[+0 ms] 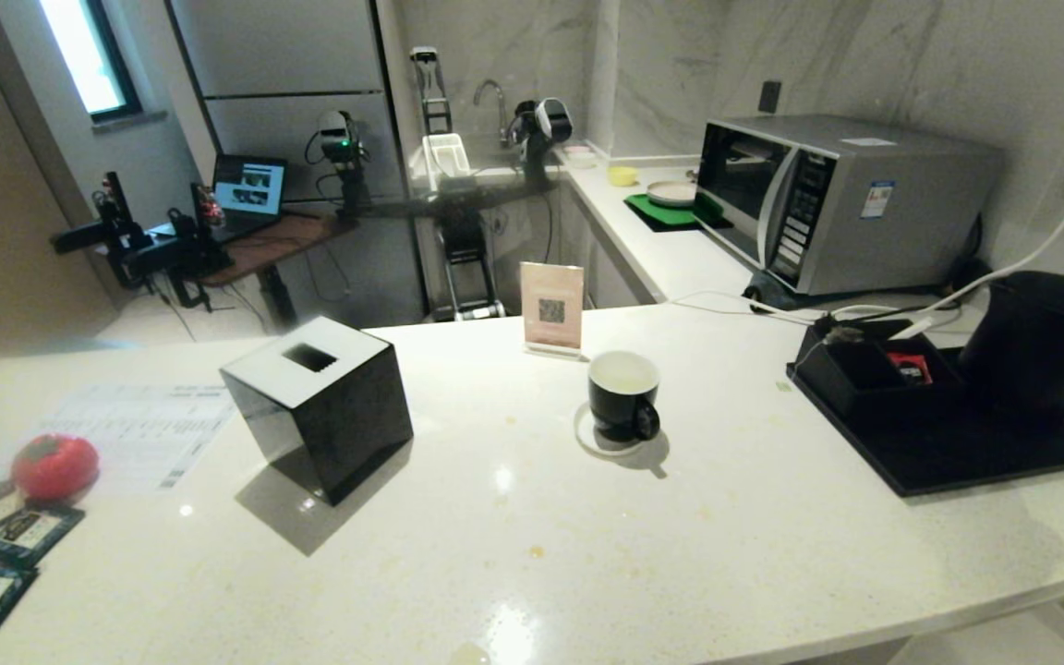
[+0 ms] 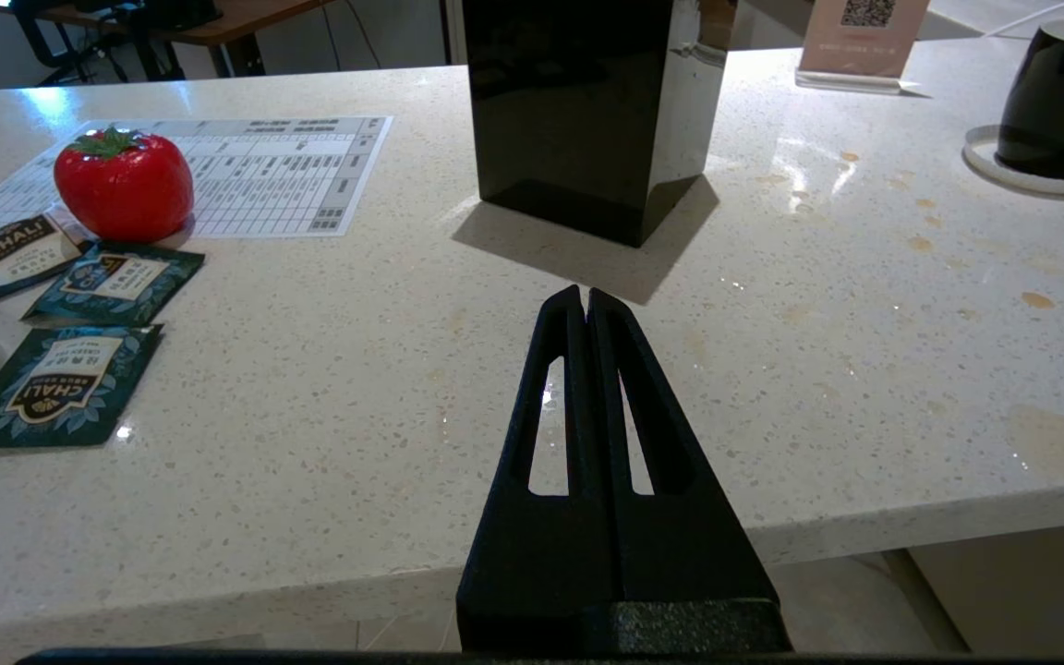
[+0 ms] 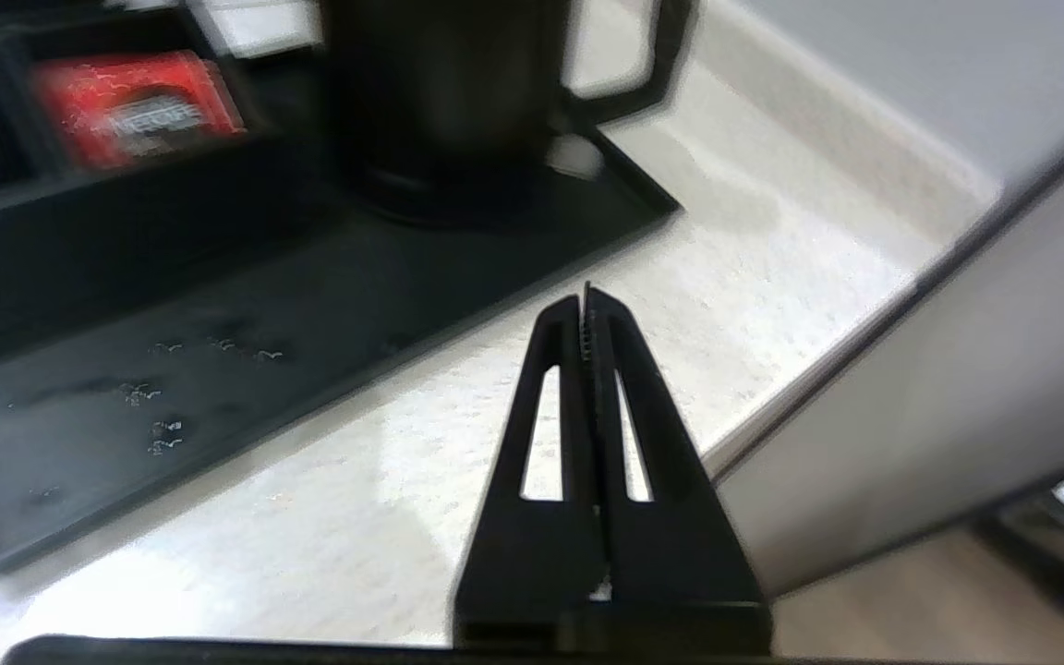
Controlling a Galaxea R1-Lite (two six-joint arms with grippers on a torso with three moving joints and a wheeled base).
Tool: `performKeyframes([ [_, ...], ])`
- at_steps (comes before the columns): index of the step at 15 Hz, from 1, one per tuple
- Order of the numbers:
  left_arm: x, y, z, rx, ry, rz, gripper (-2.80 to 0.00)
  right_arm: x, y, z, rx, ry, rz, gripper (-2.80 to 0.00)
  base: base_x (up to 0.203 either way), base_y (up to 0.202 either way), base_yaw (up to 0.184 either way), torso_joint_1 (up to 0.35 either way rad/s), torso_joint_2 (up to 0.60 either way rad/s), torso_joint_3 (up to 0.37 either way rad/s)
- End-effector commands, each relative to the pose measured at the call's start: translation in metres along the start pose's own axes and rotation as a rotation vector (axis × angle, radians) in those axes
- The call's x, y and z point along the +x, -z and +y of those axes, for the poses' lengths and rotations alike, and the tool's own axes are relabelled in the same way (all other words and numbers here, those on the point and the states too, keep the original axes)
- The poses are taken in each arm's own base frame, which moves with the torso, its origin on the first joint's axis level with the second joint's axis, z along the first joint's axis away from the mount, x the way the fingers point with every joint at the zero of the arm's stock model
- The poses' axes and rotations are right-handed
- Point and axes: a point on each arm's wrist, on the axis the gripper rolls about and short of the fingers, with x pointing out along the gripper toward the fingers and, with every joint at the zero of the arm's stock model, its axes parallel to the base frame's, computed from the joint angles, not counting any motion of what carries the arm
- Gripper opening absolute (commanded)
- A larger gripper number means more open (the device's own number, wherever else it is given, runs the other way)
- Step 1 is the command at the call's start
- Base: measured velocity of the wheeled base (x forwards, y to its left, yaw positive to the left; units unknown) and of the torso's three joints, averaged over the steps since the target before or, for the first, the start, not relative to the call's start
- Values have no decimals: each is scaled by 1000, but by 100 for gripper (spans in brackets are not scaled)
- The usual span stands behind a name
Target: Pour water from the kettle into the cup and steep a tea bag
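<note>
The black kettle (image 1: 1040,346) stands on a black tray (image 1: 966,457) at the counter's right end; the right wrist view shows the kettle (image 3: 444,92) with its handle. The black cup (image 1: 622,395) with a white inside sits on a white coaster mid-counter, and the cup (image 2: 1063,102) also shows in the left wrist view. Whether water is in it I cannot tell. The tea bag packets are at the counter's left. My right gripper (image 3: 586,300) is shut and empty, over the counter's front edge short of the tray. My left gripper (image 2: 585,297) is shut and empty at the near edge, facing a black cube.
A black cube box (image 1: 320,406) stands left of the cup. A red tomato-shaped thing (image 2: 124,185), teal packets (image 2: 56,383) and a printed sheet (image 2: 246,171) lie at the left. A compartment box with a red packet (image 1: 911,368), a sign (image 1: 551,308) and a microwave (image 1: 841,199) are behind.
</note>
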Motion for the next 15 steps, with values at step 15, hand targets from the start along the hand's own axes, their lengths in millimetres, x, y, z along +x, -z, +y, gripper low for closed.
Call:
performKeyframes([
  [15,0,0,0,0,-1,1,-280,-158,28,37,-58,-404,-170,-280,0,0,0,0,0,0],
])
